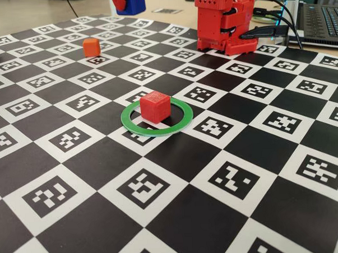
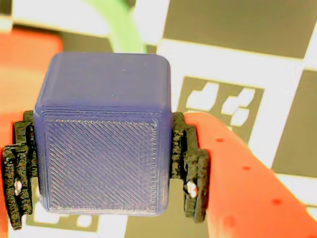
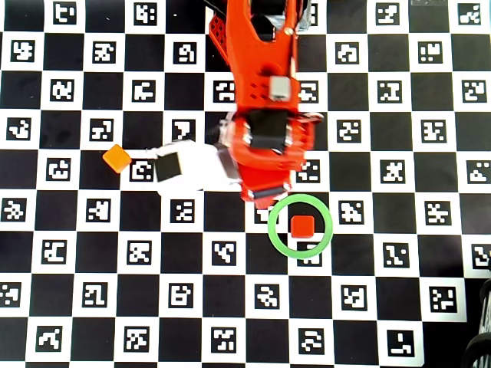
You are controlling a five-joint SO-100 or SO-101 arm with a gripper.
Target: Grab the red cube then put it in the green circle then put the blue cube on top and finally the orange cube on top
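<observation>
The small matte deep-blue plastic cube [image 2: 104, 136] sits between the black ribbed pads [image 2: 188, 166] of the red two-finger gripper [image 2: 104, 168]; the jaws are closed narrow against its two opposite side faces, so the cube is held. In the fixed view the same blue cube [image 1: 131, 2] appears only at the top edge, lifted well clear of the board.

The small matte red plastic cube [image 1: 155, 106] rests inside the thin flat bright-green ring [image 1: 136, 128], touching the board and roughly centred. In the overhead view the red cube [image 3: 302, 225] lies within the green ring [image 3: 278, 234], and the arm's head overlaps the ring's upper-left rim; the gripper itself is hidden beneath the arm there.

Governing relation: relative to the red cube, the held blue cube stands up and to the left in the overhead view, near but not yet above it. In the wrist view a blurred arc of green ring [image 2: 124, 29] and a red patch at the left edge lie beyond the blue cube, which suggests, as a judgement, that the target is ahead of the jaws. The next move probably calls for a short carry until the blue cube's faces square over the red cube's top face.

The small matte orange plastic cube [image 3: 116, 159] lies well to the left of the red cube in the overhead view, on the black-and-white marker-printed checkerboard [image 3: 92, 322], untouched.
</observation>
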